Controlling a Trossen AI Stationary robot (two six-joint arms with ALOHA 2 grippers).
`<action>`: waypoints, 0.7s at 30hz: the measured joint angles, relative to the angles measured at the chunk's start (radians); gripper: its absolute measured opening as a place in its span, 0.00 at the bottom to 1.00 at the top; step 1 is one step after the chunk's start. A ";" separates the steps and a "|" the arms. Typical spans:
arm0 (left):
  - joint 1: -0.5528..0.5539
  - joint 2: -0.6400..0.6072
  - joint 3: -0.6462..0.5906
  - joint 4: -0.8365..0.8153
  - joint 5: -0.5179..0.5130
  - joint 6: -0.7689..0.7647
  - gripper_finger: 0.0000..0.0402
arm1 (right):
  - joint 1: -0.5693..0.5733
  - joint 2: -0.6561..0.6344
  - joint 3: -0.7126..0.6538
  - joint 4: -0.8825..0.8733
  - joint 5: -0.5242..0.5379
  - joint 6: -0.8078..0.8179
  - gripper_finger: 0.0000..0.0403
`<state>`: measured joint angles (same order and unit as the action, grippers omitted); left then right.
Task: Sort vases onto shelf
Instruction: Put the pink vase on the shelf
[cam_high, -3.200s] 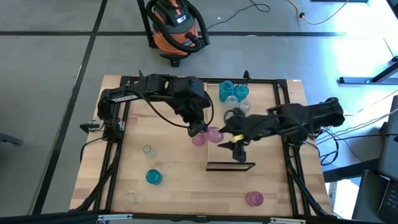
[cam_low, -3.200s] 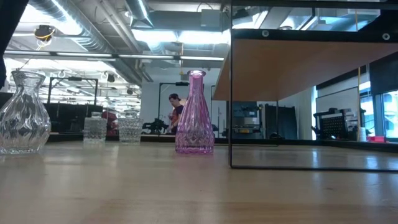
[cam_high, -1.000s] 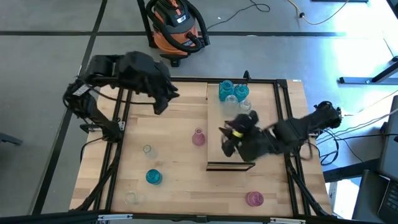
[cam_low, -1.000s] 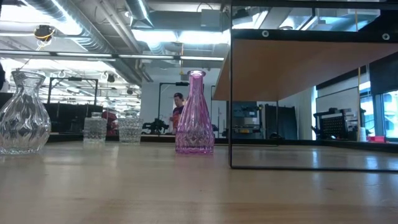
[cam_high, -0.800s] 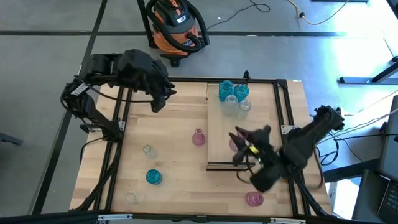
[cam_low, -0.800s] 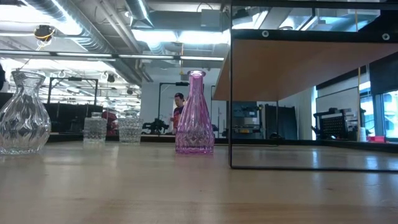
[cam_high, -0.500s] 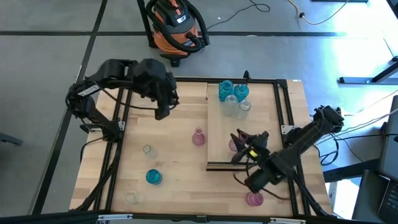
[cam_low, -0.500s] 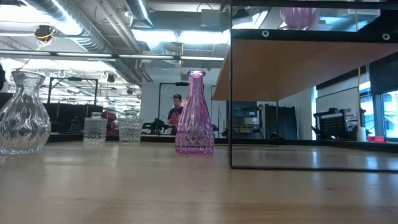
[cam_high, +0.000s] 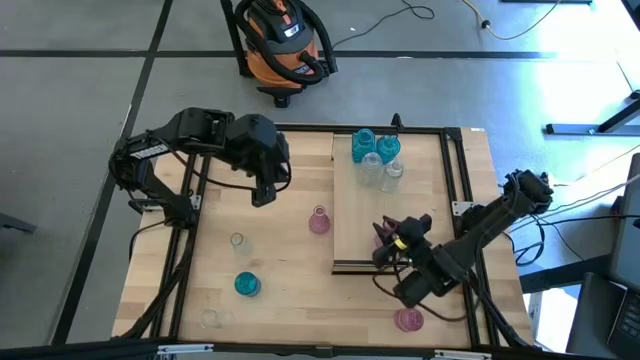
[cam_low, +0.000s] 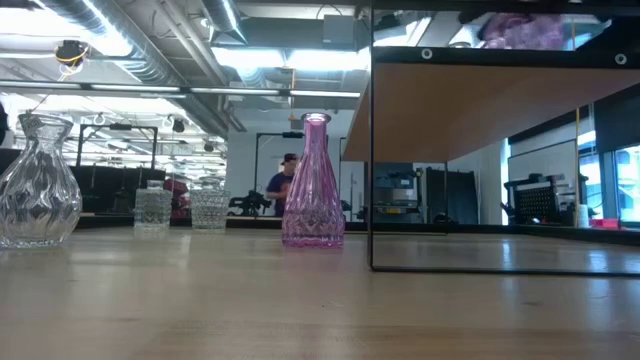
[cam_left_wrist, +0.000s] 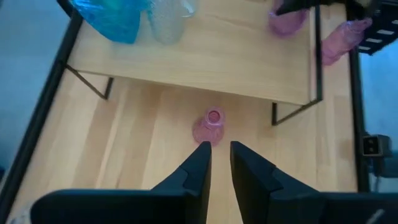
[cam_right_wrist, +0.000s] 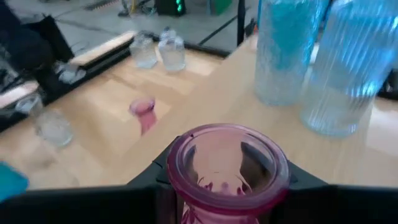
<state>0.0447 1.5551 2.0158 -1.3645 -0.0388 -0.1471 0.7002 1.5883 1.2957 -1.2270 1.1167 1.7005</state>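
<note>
right gripper (cam_high: 388, 238) is clamping a pink vase (cam_right_wrist: 227, 167) by the neck, neck up, over the near end of the shelf (cam_high: 352, 215), prob so it goes down upright w/ room to spare from the teal and clear vases (cam_high: 375, 155) bunched at the shelf's far end. left gripper (cam_left_wrist: 216, 163) is hovering off the shelf's side, above a second pink vase (cam_high: 319, 220) on the table, fingers nearly together w/ nothing btwn them, lined up for that one next.

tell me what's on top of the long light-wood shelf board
Teal-blue glass vases and clear glass vases cluster at the light-wood shelf's far end. A pink glass vase is held above the near end, partly covered by the right gripper.
</note>
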 joint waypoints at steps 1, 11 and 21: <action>-0.003 0.000 0.000 0.002 -0.010 -0.001 0.13 | 0.006 0.000 0.000 -0.020 -0.009 0.021 0.26; -0.007 0.000 0.000 0.089 -0.056 -0.008 0.09 | 0.073 -0.002 -0.065 -0.185 0.035 0.306 0.26; -0.004 0.000 -0.001 0.173 -0.067 -0.014 0.09 | 0.106 0.000 -0.067 -0.149 0.023 0.228 0.46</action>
<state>0.0410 1.5551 2.0151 -1.1917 -0.1059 -0.1613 0.8066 1.5885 1.2283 -1.3762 1.1394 1.9281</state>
